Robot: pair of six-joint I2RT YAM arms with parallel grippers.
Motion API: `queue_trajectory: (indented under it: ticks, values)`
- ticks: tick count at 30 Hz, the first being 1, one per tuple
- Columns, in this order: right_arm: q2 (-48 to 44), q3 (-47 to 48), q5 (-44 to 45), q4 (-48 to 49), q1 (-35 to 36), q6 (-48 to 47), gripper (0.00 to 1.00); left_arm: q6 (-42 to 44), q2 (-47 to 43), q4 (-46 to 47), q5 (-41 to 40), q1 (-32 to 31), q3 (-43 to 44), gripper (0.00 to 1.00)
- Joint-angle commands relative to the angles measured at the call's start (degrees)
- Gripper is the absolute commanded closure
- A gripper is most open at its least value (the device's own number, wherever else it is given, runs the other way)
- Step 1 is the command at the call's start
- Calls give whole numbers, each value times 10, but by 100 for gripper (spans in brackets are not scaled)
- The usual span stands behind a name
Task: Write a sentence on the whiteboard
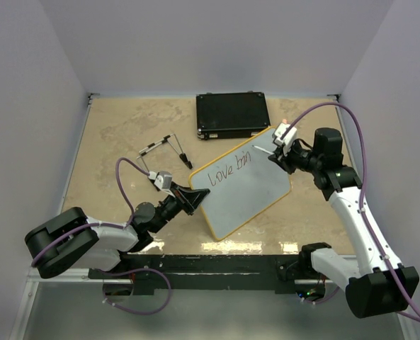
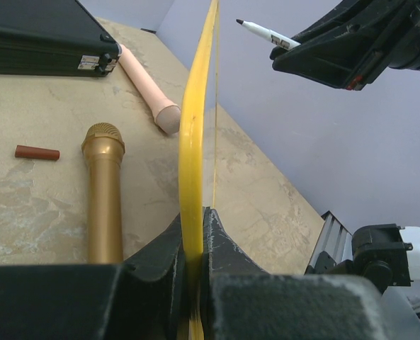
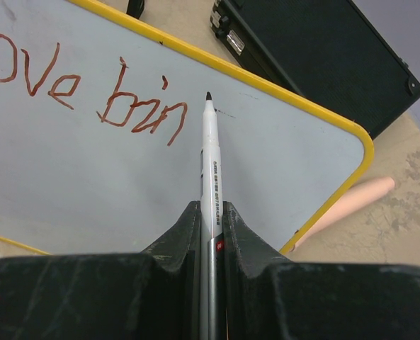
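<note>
Left gripper (image 1: 195,200) clenched on whiteboard (image 1: 256,191) edge, board face hidden edge-on from its wrist; right gripper (image 1: 283,156) grasping marker (image 3: 211,163) beside sentence (image 1: 231,168) reading "Love bin", its "L" cropped in the right wrist view, tip contact unclear.

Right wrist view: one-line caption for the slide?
Right hand holds the marker, tip just right of "bin" in the sentence on the whiteboard, black case beyond.

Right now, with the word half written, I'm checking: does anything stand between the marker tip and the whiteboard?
Nothing visible does: the marker in the right tool points at bare whiteboard beside the writing.
</note>
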Motion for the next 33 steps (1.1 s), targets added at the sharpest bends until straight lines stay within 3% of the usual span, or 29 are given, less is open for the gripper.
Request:
queue_trajectory:
  ticks: [1, 33]
  values:
    - [-12, 4, -18, 13, -3, -3, 100, 50, 3, -16, 30, -1, -15, 100]
    - [33, 9, 20, 39, -7, 8, 100, 53, 6, -21, 38, 3, -8, 100]
